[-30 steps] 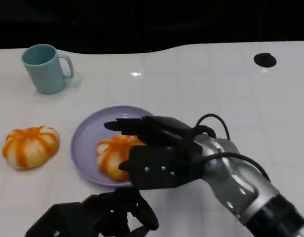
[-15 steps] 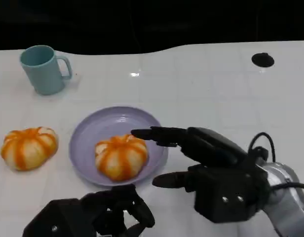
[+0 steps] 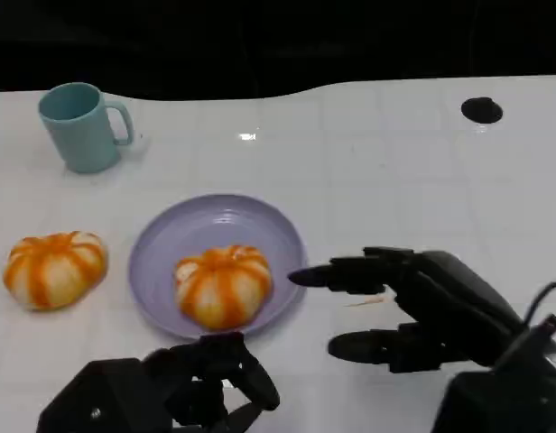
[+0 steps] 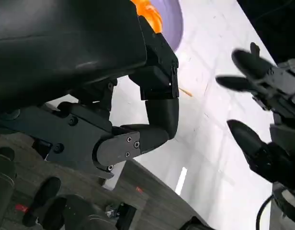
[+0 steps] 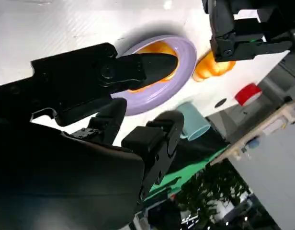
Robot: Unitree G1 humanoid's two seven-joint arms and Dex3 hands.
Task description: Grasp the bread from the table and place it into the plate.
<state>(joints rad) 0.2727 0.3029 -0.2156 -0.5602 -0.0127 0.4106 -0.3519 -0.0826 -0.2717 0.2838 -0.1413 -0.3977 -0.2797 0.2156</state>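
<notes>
Bread on the purple plate, both robot hands off it.
Table [image 3: 395, 153] carries the plate [image 3: 170, 244]; bread [image 3: 222, 284] lies inside; right robot hand [image 3: 413, 311] beside the plate, fingers spread, empty; left robot hand [image 3: 183, 392] near the plate, fingers curled, empty.

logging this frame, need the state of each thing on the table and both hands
bread on the plate: lying in the plate, free of both hands
plate: flat on the table, holding one bread
second bread: on the table beside the plate, untouched
mug: upright, apart from the plate
right robot hand: open, holds nothing, beside the plate
left robot hand: fingers curled in, holds nothing
</notes>
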